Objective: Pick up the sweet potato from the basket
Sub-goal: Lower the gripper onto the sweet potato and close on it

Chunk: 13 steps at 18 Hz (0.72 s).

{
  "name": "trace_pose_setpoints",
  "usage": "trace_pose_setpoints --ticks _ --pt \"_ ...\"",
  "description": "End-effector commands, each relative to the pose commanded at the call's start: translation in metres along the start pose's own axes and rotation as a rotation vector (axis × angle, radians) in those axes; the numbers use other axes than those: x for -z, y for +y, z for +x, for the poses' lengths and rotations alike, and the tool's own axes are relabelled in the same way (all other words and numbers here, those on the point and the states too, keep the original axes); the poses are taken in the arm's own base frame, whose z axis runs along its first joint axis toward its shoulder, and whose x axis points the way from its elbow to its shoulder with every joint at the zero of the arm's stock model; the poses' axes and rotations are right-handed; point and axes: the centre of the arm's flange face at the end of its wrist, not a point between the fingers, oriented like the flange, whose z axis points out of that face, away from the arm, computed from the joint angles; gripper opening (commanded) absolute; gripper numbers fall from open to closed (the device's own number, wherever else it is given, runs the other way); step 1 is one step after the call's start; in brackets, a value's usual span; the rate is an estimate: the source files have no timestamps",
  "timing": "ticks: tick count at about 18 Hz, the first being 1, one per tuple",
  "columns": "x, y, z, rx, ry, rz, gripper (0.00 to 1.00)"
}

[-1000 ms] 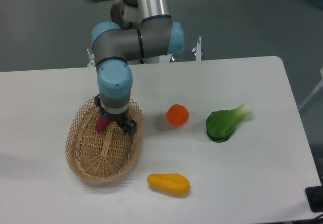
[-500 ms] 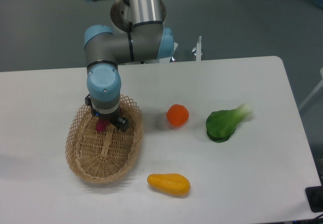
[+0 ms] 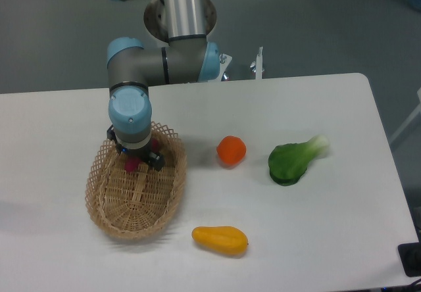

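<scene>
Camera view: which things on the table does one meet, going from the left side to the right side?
basket → yellow fruit → orange → green vegetable. The sweet potato lies inside the basket, under the pincer.

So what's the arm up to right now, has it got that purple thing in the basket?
Gripper down inside basket, over sweet potato. Potato mostly hidden; grip unconfirmed. Nothing in the way.

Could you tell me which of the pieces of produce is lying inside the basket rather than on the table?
The magenta sweet potato, under the gripper in the basket; the others lie on the table.
</scene>
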Motion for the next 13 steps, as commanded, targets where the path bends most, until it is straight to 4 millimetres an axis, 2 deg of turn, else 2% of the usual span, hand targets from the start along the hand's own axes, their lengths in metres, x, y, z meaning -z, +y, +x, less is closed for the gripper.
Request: trace_pose_setpoints --ticks 6,8,10,13 --pt "-0.007 -0.0027 -0.0022 -0.001 0.001 -0.004 1.0" --pt "-0.0086 -0.0028 -0.0025 -0.001 0.003 -0.006 0.85" --pt "-0.0096 -0.0034 -0.0031 0.004 0.004 -0.007 0.64" --pt "-0.0055 -0.0046 -0.0038 0.006 -0.002 -0.002 0.39"
